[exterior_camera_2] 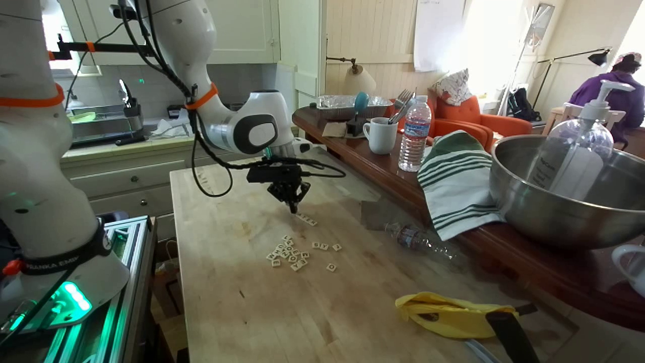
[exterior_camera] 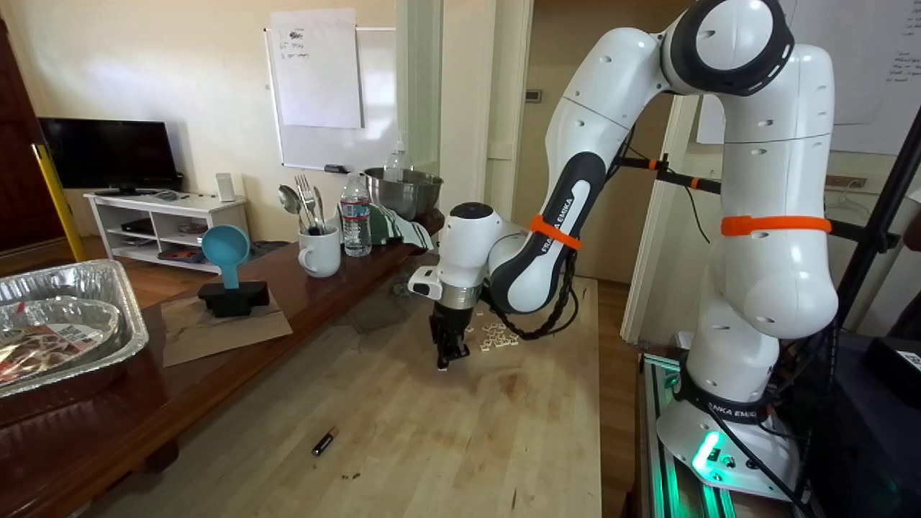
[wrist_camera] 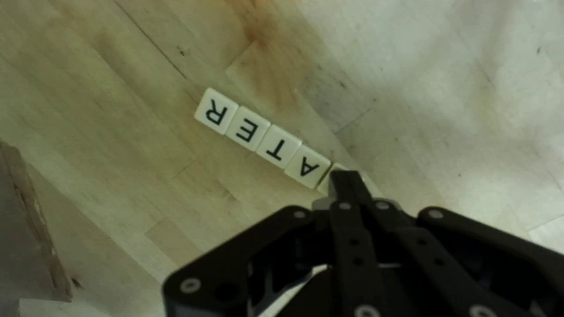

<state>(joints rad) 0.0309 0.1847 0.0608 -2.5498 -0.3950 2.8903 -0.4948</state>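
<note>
Closed gripper (wrist_camera: 346, 176) over a half-covered tile (wrist_camera: 325, 183)

The half-covered tile sits just beside the A tile (wrist_camera: 307, 167); the gripper is pressed together, visibly pinching nothing. The piece should be light, rigid, smooth; its opposite edges not facing the A tile suit a hold.

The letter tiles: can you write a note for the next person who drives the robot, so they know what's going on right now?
Gripper: shut, at the end tile and hiding its letter. Can't tell if it is pressing on it.
Things: next in line come the A tile, T tile, E tile and R tile. Loose tiles lie apart on the wooden table.
Done: A, T, E and R stand in a straight line.
Left: probably lift away, then check the hidden letter and whether that tile sits snug against A.
</note>
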